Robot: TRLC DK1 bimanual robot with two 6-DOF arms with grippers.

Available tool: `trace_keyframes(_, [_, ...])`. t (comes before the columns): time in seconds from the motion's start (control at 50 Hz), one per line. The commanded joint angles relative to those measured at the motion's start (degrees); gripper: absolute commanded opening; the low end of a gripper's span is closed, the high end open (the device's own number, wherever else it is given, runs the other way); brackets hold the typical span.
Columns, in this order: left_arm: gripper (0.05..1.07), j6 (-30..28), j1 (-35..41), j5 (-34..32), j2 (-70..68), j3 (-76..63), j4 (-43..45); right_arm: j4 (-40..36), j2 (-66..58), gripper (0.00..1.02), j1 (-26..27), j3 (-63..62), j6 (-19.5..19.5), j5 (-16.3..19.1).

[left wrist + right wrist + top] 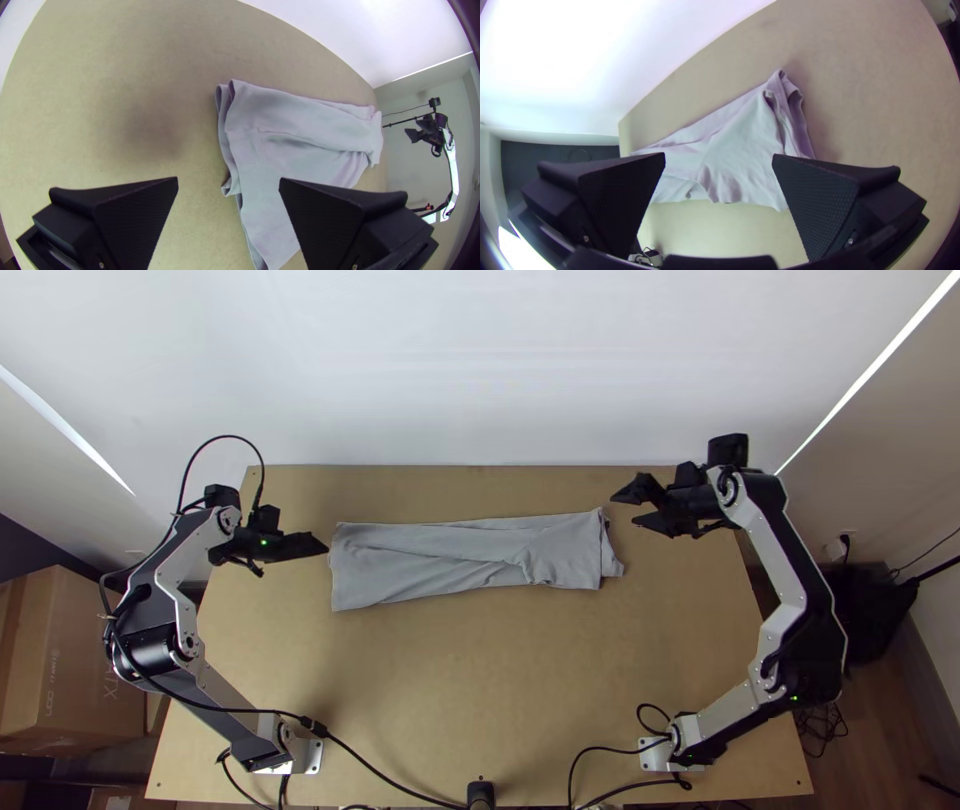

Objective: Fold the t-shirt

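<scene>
1. Light wooden table (pixel 450 670), a white wall (pixel 480 370) rising behind its far edge; brown wooden floor (pixel 900 720) to the right, with loose black cables (pixel 824 728) on it
2. Cardboard box (pixel 75 670) beyond the table's left side, dark print on its face
3. Grey t-shirt (pixel 430 560) lying across the far half of the table, folded into a long strip, with slanting creases along it and a rumpled, layered part toward its right end
4. Left gripper (pixel 322 546) near the strip's left end, its fingers set wide apart, nothing between them
5. Right gripper (pixel 626 510) near the strip's right end, toward its far corner, its fingers also well spread and holding nothing
6. The t-shirt lies between the two grippers; I cannot tell how high either one sits above the table
</scene>
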State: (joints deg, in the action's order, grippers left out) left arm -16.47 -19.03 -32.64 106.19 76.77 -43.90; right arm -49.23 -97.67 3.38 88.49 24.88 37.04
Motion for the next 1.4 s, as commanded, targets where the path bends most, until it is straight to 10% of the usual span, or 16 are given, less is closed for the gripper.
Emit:
trace_keyframes(0.0, [1.02,-0.67,0.22,-1.28,1.3,-1.54,0.75,0.28,3.62,0.98,0.84,-0.69,3.68,2.16])
trace_keyframes(0.64, [1.01,6.45,13.14,5.75,3.14,-3.65,8.39,0.28,14.52,0.98,0.23,0.46,6.05,2.07])
trace_keyframes(0.72, [0.79,6.98,14.1,6.36,2.35,-4.79,9.09,0.28,15.4,0.98,0.23,0.72,6.67,2.07])
trace_keyframes(0.84, [0.07,8.3,13.67,6.36,1.83,-6.2,10.41,0.28,16.37,0.98,0.4,0.28,6.84,2.07])
trace_keyframes(1.38, [0.08,-10.69,-12.26,5.66,-6.7,-7.16,-4.62,0.37,17.86,0.98,0.23,-3.23,6.14,1.99])
